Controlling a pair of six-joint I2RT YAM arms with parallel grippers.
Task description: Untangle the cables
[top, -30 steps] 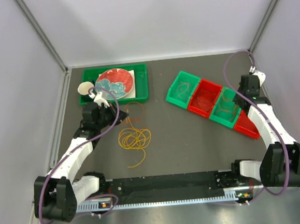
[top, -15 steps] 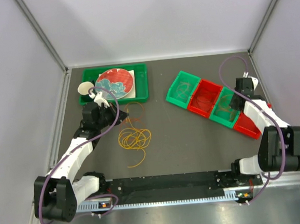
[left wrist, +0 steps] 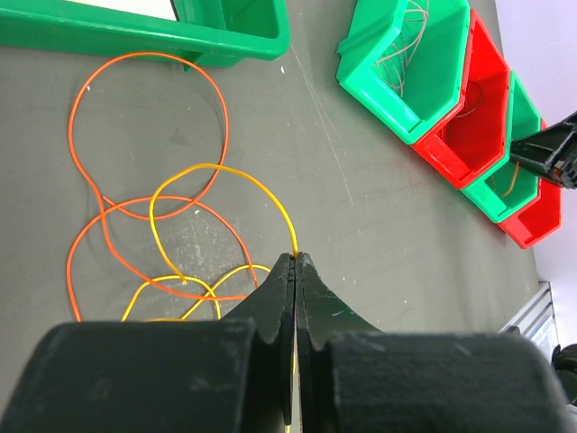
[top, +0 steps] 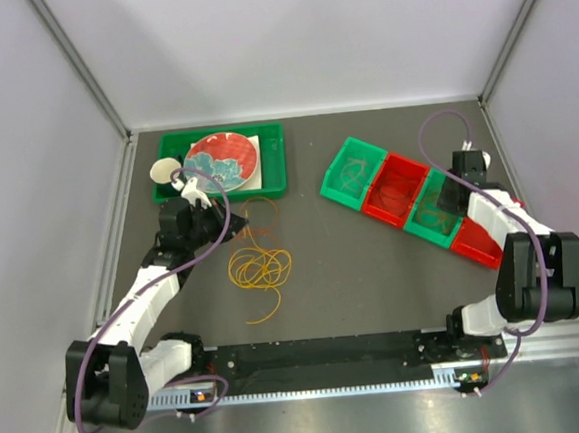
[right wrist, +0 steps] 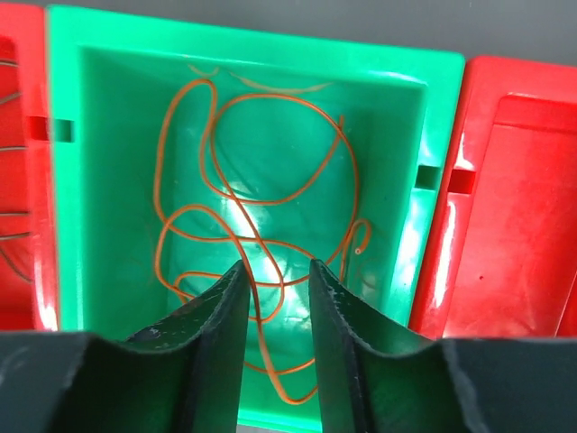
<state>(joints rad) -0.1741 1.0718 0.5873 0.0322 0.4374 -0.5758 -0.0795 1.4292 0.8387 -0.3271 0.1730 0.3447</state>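
A tangle of yellow and orange cables (top: 258, 267) lies on the dark table in front of the left arm. My left gripper (left wrist: 295, 257) is shut on a yellow cable (left wrist: 216, 170), which loops away from the fingertips; it shows in the top view (top: 208, 221) left of the tangle. Orange cable loops (left wrist: 144, 59) lie crossed with the yellow ones. My right gripper (right wrist: 275, 266) is open above a green bin (right wrist: 108, 135) that holds a loose orange cable (right wrist: 270, 95); nothing is held between its fingers. It shows in the top view (top: 447, 202).
A row of green and red bins (top: 393, 188) runs diagonally at the right; some hold thin wires. A green tray (top: 267, 183) with a red patterned plate (top: 222, 160) and a white disc (top: 164, 171) sits at the back left. Walls enclose the table.
My right gripper has come down a little over the second green bin. The left arm and the tangle have not moved.
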